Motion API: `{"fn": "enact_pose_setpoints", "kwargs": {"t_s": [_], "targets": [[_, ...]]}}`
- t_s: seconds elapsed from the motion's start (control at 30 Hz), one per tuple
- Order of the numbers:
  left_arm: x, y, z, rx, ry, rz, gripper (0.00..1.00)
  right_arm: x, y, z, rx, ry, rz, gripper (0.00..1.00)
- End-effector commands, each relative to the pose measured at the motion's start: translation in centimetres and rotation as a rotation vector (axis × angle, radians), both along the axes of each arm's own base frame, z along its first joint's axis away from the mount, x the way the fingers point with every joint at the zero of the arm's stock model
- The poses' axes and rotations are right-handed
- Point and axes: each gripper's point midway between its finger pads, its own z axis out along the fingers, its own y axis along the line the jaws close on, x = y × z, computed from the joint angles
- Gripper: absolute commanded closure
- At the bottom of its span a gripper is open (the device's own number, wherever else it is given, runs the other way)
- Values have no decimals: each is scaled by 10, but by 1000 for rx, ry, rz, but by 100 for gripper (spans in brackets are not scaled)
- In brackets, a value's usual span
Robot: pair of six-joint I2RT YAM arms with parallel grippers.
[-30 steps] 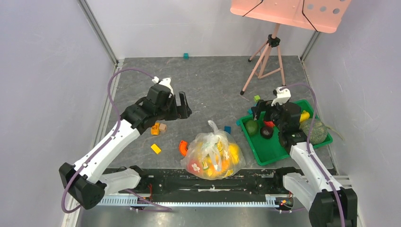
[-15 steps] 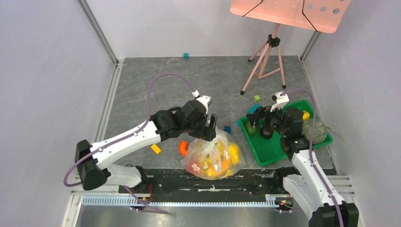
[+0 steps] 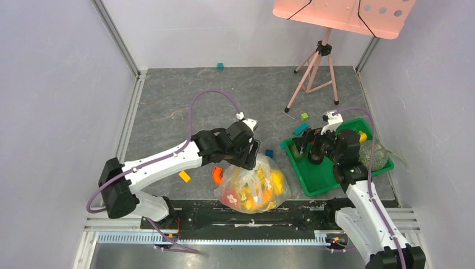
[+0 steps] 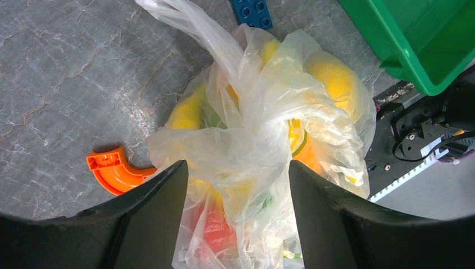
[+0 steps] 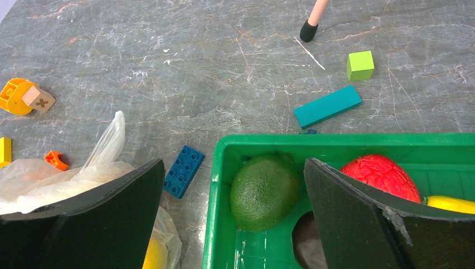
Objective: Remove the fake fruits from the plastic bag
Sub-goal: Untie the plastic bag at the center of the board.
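The plastic bag [image 3: 255, 188] lies at the near edge of the surface [image 3: 185, 106], about in the middle, between the two arm bases. It is a rounded heap, a little longer along that near edge. Its twisted handle loop [image 4: 185, 25] points away toward the far edge and ends just beside a blue brick [image 4: 252, 11]. An orange curved piece [image 4: 115, 171] lies just beside the bag, on the side of the left edge.

The fake fruits [image 4: 336, 81] are inside the bag. We see yellow, orange and red patches through the crinkled plastic, but we cannot make out their shapes or count them. From above, the left hand [image 3: 246, 159] covers the far top of the bag. The left wrist view cuts the bag off at the bottom.

The left hand is partly open. Its fingers [image 4: 151, 218] stand on both sides of the bunched plastic at the top of the bag. The plastic reaches both inner sides, but we cannot tell if they already press it.

The right hand [image 5: 232, 168] is wide open and holds nothing. It hovers over the left end of the green tray [image 5: 336, 140], near the right edge. Below it in the tray lie a green fruit [image 5: 263, 193] and a red fruit [image 5: 381, 174]. A dark thing beside them is mostly hidden.
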Motion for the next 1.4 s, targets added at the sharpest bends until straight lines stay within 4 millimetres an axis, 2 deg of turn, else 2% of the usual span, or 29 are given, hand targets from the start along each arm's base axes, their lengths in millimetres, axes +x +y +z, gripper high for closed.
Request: {"fn": "enact_pose_setpoints", "kwargs": {"t_s": [0.0, 0.1, 0.3, 0.43, 0.53, 0.63, 0.7, 0.77, 0.93, 1.13, 1.23, 1.37], "targets": [[-3, -7, 1, -8, -11, -66, 29, 0, 1, 7, 10, -19, 3, 2], [-3, -8, -3, 1, -5, -72, 39, 1, -1, 6, 6, -16, -6, 2], [-1, -11, -2, 1, -9, -75, 76, 0, -1, 10, 10, -20, -13, 2], [-1, -13, -2, 2, -12, -94, 97, -5, 10, 16, 39, -29, 54, 2], [0, -14, 5, -14, -39, -118, 98, -19, 38, 32, 128, -76, 220, 2], [5, -15, 16, -35, -87, -123, 98, -46, 73, 54, 278, -125, 429, 2], [10, -15, 23, -41, -118, -113, 98, -63, 95, 60, 311, -135, 528, 2], [13, -16, 27, -47, -132, -113, 98, -68, 109, 58, 280, -128, 538, 2], [12, -21, 27, -66, -133, -127, 98, -75, 132, 30, 180, -18, 556, 1], [13, -20, 31, -94, -157, -126, 98, -80, 143, -10, 97, 71, 543, 19], [15, -18, 31, -85, -167, -117, 98, -84, 148, -18, 81, 90, 563, 29], [21, -11, 33, -69, -198, -82, 98, -78, 147, -20, 56, 89, 533, 58]]}}
